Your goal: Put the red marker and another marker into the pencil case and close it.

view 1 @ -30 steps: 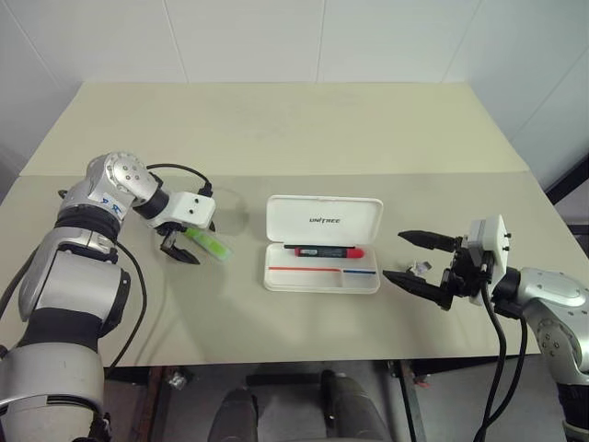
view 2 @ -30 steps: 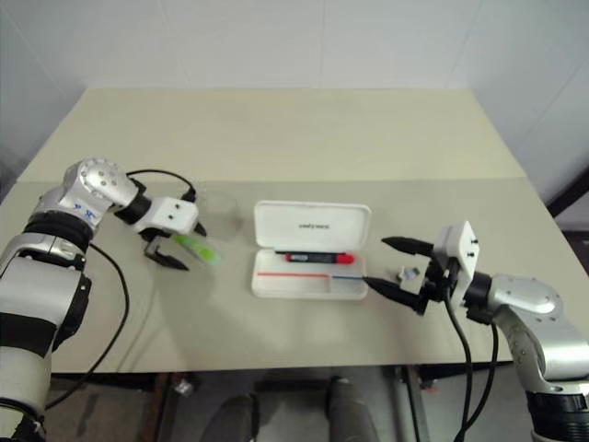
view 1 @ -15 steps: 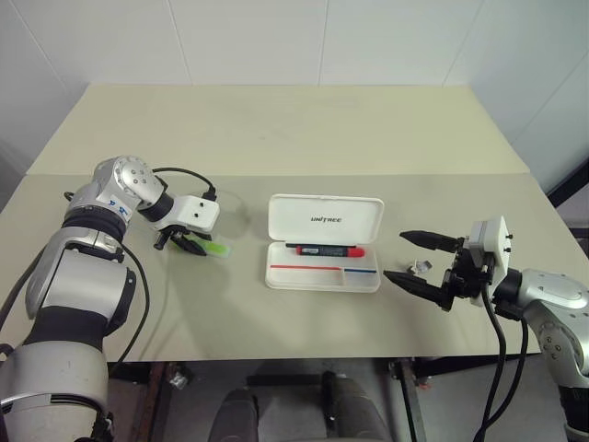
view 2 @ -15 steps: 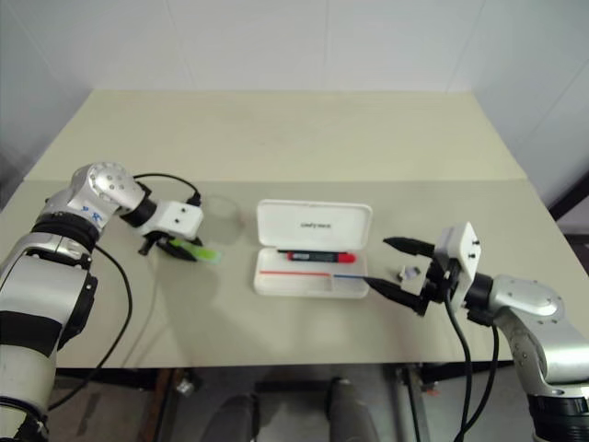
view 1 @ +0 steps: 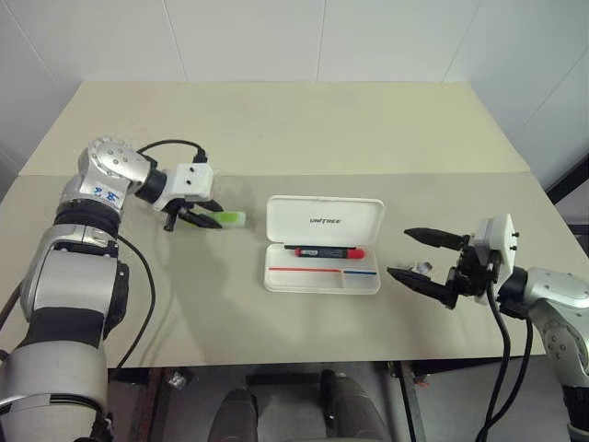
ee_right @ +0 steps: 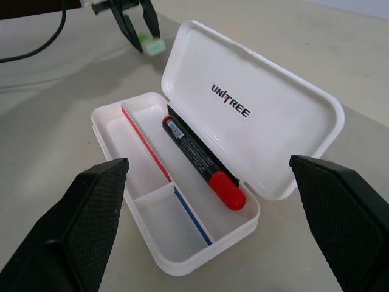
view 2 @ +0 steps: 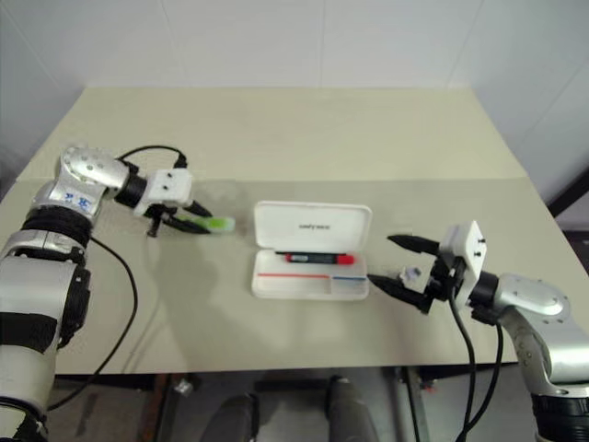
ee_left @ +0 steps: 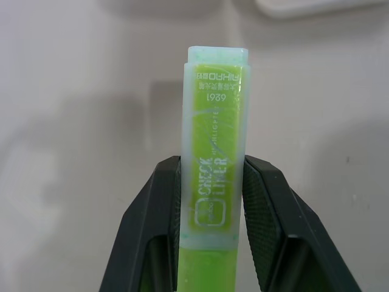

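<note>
The pencil case point(view 1: 323, 219) lies open at the middle of the table, its white lid standing up behind the tray. The red marker point(view 1: 324, 250) lies in the tray's long rear compartment, red cap to the right; it also shows as the red marker point(ee_right: 200, 161). Another marker, the green highlighter point(view 1: 226, 219), is held a little above the table, left of the case and pointing at it. My left gripper point(view 1: 198, 221) is shut on the highlighter point(ee_left: 216, 146), one black finger point(ee_left: 155, 219) on each side. My right gripper point(view 1: 401, 252) stands open just right of the case.
The beige table point(view 1: 304, 138) stretches wide and bare behind the case. Its front edge runs close below the case and my right gripper. A black cable point(view 1: 161, 147) loops over my left wrist.
My left gripper shut on the green highlighter, lifted it off the table and turned it toward the case. The right arm kept still.
</note>
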Robot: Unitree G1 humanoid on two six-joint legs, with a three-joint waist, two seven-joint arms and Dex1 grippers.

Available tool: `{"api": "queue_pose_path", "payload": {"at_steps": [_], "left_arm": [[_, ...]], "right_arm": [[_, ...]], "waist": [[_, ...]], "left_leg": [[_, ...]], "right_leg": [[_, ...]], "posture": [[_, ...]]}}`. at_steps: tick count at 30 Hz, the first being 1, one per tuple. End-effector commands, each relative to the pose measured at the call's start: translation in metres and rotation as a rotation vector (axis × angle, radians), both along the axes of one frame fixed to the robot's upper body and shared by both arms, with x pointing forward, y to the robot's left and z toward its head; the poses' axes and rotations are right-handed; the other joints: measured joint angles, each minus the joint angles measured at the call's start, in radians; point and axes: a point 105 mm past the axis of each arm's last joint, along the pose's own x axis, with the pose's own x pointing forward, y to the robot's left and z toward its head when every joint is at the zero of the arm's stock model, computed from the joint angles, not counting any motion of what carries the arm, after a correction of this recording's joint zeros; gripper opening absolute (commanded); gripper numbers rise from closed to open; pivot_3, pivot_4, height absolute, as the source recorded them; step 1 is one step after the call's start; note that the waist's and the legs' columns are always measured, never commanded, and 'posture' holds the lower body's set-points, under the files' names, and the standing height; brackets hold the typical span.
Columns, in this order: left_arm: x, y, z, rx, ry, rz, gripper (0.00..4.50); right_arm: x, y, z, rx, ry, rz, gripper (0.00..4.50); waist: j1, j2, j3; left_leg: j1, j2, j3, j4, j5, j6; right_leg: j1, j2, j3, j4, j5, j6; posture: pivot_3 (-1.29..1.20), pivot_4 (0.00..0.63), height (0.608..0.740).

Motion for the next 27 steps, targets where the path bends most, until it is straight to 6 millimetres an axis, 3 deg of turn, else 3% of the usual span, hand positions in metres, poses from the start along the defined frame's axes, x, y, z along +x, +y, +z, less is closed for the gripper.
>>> {"api": "queue_pose_path", "payload": {"at_steps": [1, 5, 8, 17, 19, 27], "left_arm": [[-0.005, -0.011, 0.051, -0.095, -0.108, -0.066, 1.10], [-0.023, -0.038, 0.087, -0.245, -0.129, -0.181, 1.10], [-0.043, -0.061, 0.095, -0.299, -0.094, -0.254, 1.10], [-0.086, -0.121, 0.067, -0.283, 0.023, -0.327, 1.10], [-0.090, -0.128, 0.059, -0.257, 0.061, -0.294, 1.10], [-0.089, -0.140, 0.017, -0.128, 0.094, -0.209, 1.10]], "right_arm": [[-0.005, -0.002, 0.012, -0.004, -0.047, 0.013, 4.50], [-0.008, -0.002, 0.013, 0.011, -0.059, 0.029, 4.50], [-0.009, -0.003, 0.013, 0.014, -0.060, 0.033, 4.50], [-0.009, -0.001, 0.011, 0.021, -0.063, 0.019, 4.50], [-0.011, -0.002, 0.009, 0.021, -0.059, 0.006, 4.50], [-0.018, -0.005, 0.005, 0.024, -0.051, -0.034, 4.50]], "waist": [[0.000, 0.000, 0.000], [0.000, -0.001, 0.001], [-0.001, -0.001, 0.001], [-0.004, -0.001, 0.001], [-0.004, -0.001, 0.001], [-0.010, -0.001, 0.001]], "left_leg": [[0.000, 0.000, 0.000, 0.000, 0.000, 0.000], [0.000, 0.000, 0.000, 0.000, 0.000, 0.000], [0.000, 0.000, 0.000, 0.000, 0.000, 0.000], [0.003, 0.000, 0.005, 0.003, 0.000, 0.000], [0.003, 0.000, 0.007, 0.004, 0.000, 0.000], [0.005, 0.000, 0.008, 0.004, 0.000, 0.000]], "right_leg": [[0.000, 0.000, 0.000, 0.000, 0.000, 0.000], [0.000, 0.000, 0.000, 0.000, 0.000, 0.000], [0.000, 0.000, 0.001, 0.000, 0.000, 0.001], [0.000, 0.002, 0.009, 0.002, 0.000, 0.001], [0.000, 0.002, 0.011, 0.001, -0.007, -0.011], [0.001, 0.003, 0.013, 0.001, -0.007, -0.012]], "posture": [[0.00, 0.150, 0.740], [0.00, 0.150, 0.740], [0.00, 0.150, 0.740], [0.00, 0.150, 0.740], [0.00, 0.150, 0.740], [0.00, 0.150, 0.740]]}}
